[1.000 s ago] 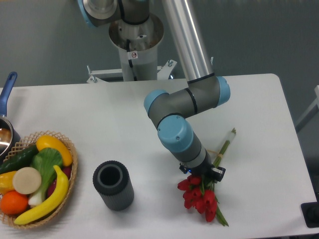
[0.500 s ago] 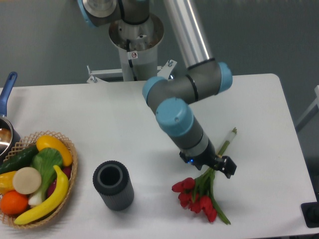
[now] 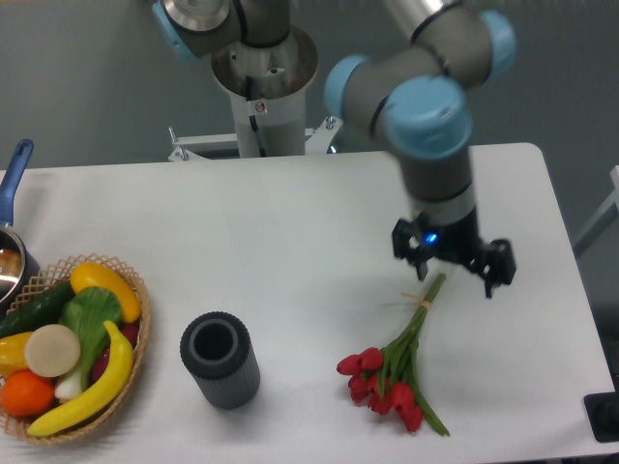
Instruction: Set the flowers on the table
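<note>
The flowers (image 3: 389, 379), a bunch of red tulips with green stems tied with straw-coloured twine, lie flat on the white table (image 3: 242, 242) at the front right. The blooms point to the front left and the stem ends point up to the right. My gripper (image 3: 453, 269) hangs well above the stem ends, open and empty, its two dark fingers spread apart. It does not touch the flowers.
A dark grey ribbed cylinder vase (image 3: 220, 359) stands upright left of the flowers. A wicker basket (image 3: 135, 362) of fruit and vegetables sits at the front left. A pot with a blue handle (image 3: 14, 184) is at the left edge. The robot base (image 3: 263, 87) stands behind the table.
The gripper has let go of the flowers, risen and swung up and to the right. The flowers have settled flat on the table.
</note>
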